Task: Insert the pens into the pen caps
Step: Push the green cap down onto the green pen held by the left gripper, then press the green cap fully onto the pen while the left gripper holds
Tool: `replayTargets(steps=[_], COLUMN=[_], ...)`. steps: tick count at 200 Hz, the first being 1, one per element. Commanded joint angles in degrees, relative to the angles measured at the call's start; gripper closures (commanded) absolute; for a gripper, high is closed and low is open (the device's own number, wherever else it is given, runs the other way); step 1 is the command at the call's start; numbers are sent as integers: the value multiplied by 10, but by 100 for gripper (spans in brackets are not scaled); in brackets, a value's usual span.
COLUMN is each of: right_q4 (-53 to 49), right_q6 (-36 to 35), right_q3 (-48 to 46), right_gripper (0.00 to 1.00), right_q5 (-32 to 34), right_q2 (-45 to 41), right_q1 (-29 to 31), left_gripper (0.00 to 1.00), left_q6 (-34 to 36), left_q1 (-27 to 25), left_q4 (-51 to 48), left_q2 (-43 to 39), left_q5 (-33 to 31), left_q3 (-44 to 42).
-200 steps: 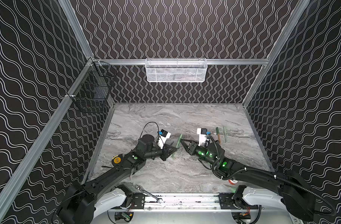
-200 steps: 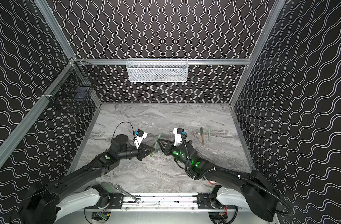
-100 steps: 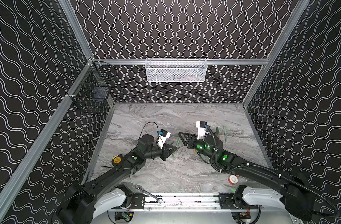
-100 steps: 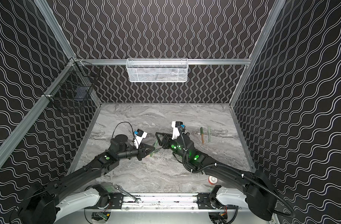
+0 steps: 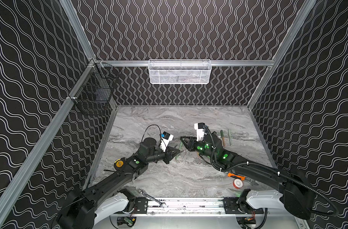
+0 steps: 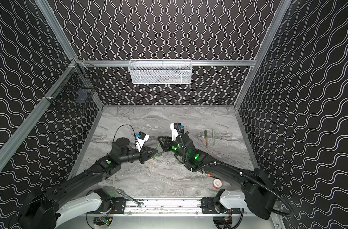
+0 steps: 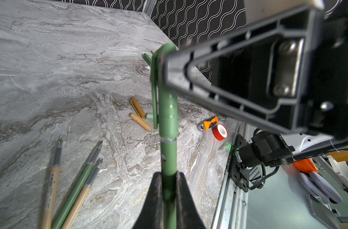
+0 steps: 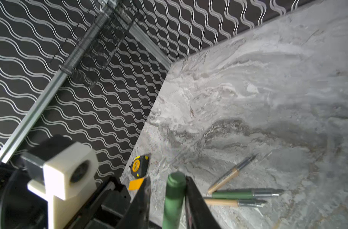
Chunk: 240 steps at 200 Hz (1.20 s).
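Capping step, mid-air: left gripper (image 7: 168, 175) clamped tight on green pen (image 7: 168, 156), whose cap (image 7: 167, 111) looks nearly seated; right gripper (image 8: 168, 178) stands part open round the cap's end, one finger (image 8: 195, 198) touching. Next, likely: close, press straight along barrel.

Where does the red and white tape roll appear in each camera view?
In both top views: the tape roll lies near the front right of the table.
Left wrist view: on the table, past the green pen.
Right wrist view: not in it.
Shared landmark: the orange-handled tool beside the roll.
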Motion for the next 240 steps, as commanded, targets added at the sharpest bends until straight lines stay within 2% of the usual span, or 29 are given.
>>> replayTargets(steps=[1,32,73,117,142,203,240], right_q4=[-2,-2,-6,14,61,197,189], right_q6=[10,8,11,14,8,-11,-31], right_q3=[1,0,-7,-40,-75,-114,-93], right_gripper=[73,87,96,100,100,100,100], right_q5=[-19,-30,-58,-101,-130,-287,-352], right_q2=[5,6,-2,-19,-37,-38,-25], right_q1=[1,2,2,2,2,1,1], left_gripper=[98,98,98,100,100,100,100], left_q6=[10,9,9,4,-5,-41,-43], left_q1=[1,1,0,1,1,5,6], left_q4=[15,13,15,37,71,181,183], left_q2=[0,0,-8,-16,-21,-31,-42], left_q5=[-3,-4,-6,9,32,100,101], left_q3=[2,2,5,19,31,38,34])
